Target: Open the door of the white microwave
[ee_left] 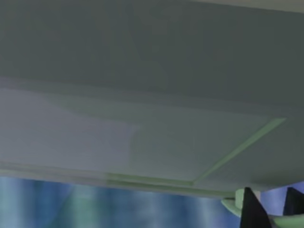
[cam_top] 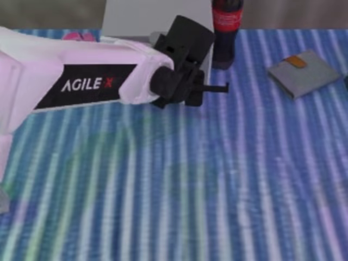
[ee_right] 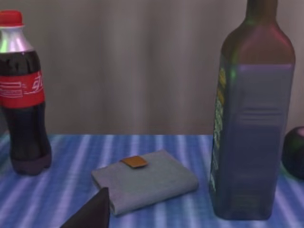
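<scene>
The left gripper (cam_top: pixel 217 87) is held just beside the white microwave (cam_top: pixel 155 19), at the door (ee_left: pixel 142 137) edge (finger state cannot be told).

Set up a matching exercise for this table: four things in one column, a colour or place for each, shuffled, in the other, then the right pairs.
Things:
1. cola bottle
2. wallet
3. microwave
4. left tool

Descriptions:
A. grey, with a brown tab, at the top view's right
B. white box at the far edge, partly under the left arm
C. dark drink, red cap and label
D. black, close in front of the microwave

Pairs: 1-C, 2-A, 3-B, 4-D
</scene>
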Robot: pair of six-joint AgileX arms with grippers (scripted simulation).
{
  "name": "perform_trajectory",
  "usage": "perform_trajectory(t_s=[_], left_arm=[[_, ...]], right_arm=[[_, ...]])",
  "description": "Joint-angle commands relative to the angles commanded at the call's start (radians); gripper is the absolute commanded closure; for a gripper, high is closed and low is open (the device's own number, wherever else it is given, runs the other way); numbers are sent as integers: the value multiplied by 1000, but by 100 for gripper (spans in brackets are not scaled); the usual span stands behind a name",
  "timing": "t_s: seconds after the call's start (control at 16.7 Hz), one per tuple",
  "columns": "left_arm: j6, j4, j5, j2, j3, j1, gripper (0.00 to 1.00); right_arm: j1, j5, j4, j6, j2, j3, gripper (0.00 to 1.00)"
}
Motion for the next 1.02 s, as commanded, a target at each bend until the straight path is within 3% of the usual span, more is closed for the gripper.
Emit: perform_trajectory(t_s=[0.54, 1.02], left_arm=[[54, 40, 40, -40, -62, 9, 100], [56, 40, 42, -41, -66, 10, 100]], right_arm=[[0, 0, 0, 0, 0, 0, 0], [0, 0, 0, 0, 0, 0, 0]])
